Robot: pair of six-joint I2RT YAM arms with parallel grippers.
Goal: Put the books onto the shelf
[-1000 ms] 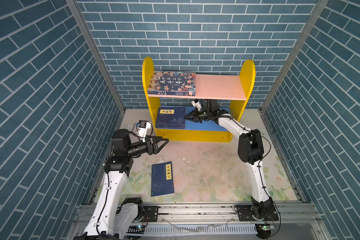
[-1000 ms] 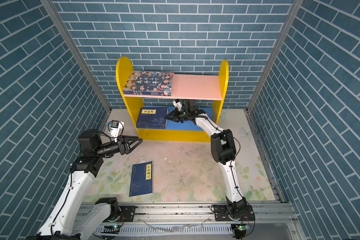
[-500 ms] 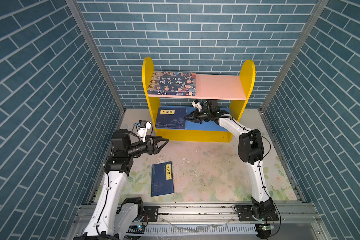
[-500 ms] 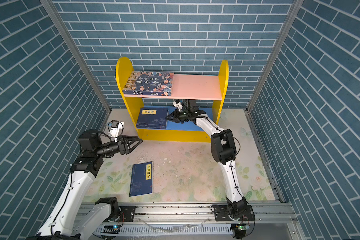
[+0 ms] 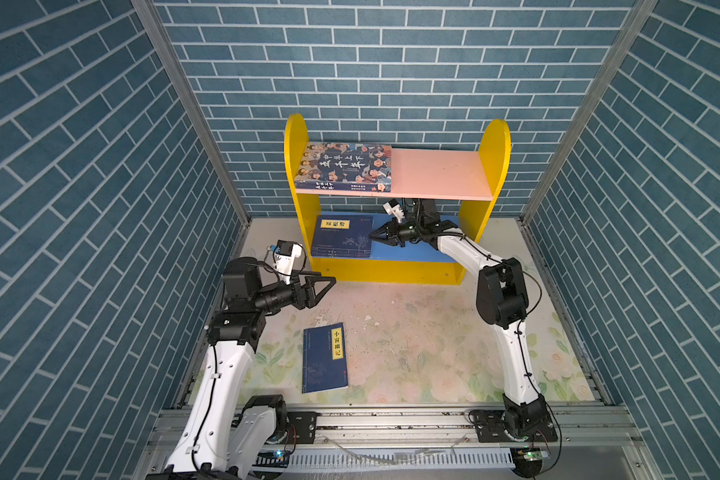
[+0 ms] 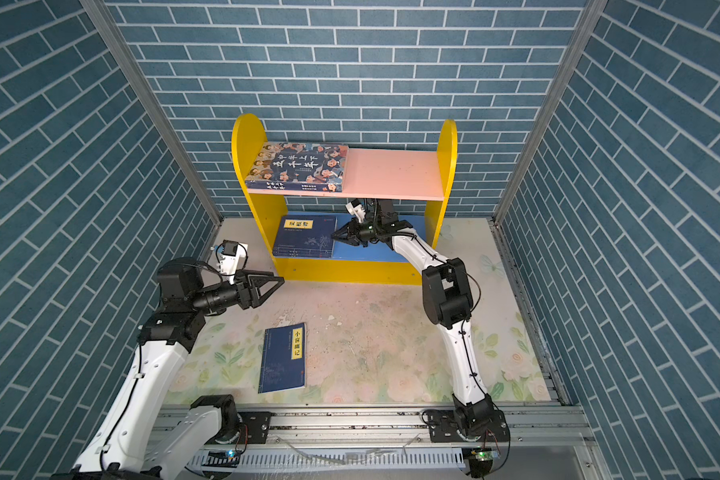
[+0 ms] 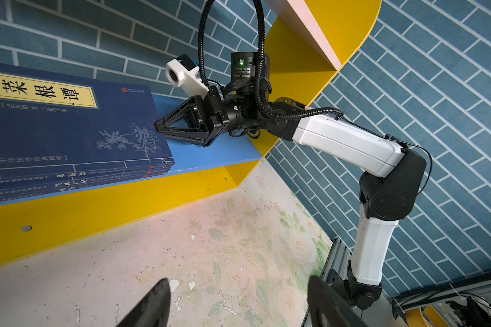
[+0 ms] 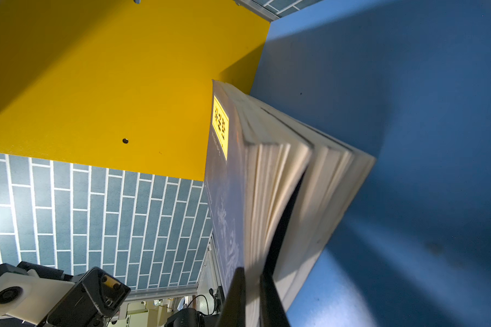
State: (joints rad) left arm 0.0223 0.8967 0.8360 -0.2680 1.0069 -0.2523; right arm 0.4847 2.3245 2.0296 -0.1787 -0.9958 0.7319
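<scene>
Right gripper [image 5: 371,236] is reaching into the shelf [image 5: 494,166] with jaws nearly together, its tips touching the page edges of the navy book stack [image 5: 341,237] that is lying on the blue lower board [image 5: 408,251]. Left gripper [image 5: 331,281] is hovering wide and empty above the floral mat [image 5: 412,357], just in front of the shelf. One navy book [image 5: 324,359] is lying flat on the mat, and the big cartoon-cover book [image 5: 344,168] is resting on the pink board [image 5: 437,174].

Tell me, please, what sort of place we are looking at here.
Probably a robot test cell dressed as a playroom corner, not a real room: brick-print wall panels in metal framing, two arms mounted on an aluminium rail, and a small coloured shelf on a flowered mat.
</scene>
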